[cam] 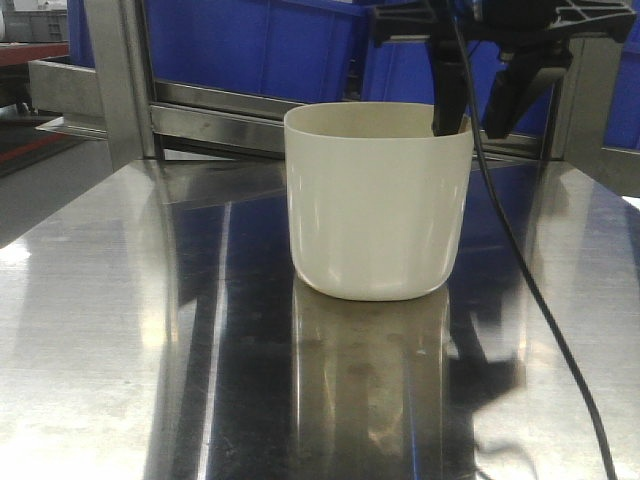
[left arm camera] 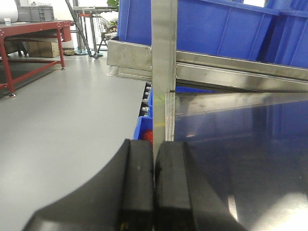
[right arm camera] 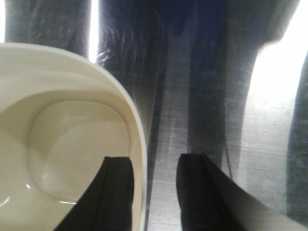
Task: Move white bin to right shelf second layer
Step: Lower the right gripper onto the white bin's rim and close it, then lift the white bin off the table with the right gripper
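- The steel tabletop fills the lower part of the front view, glossy, mirroring blue and white above it.
- Blue crates run across the top of the frame, sitting on steel rails behind the tabletop's far edge.
- A steel post stands upright at upper left of the front view. In the left wrist view it rises through the middle of the frame, with grey floor to its left.
- The white bin stands upright on the tabletop, at the centre of the front view, mouth up and nothing seen inside it.
- The right arm reaches down from the upper right corner of the front view, and its hand points downward at the bin's right rear rim.
- In the right wrist view the bin fills the left half and the right hand straddles its wall. One finger is inside the mouth, close against the inner wall. The other finger is outside over the tabletop, with a gap to the rim. The hand is spread and pinches nothing.
- The left hand sits at the bottom centre of its own view, low by the tabletop's left edge. Its fingers are pressed together with nothing between them.
- A black cable hangs from the right arm and trails across the tabletop to the lower right corner.
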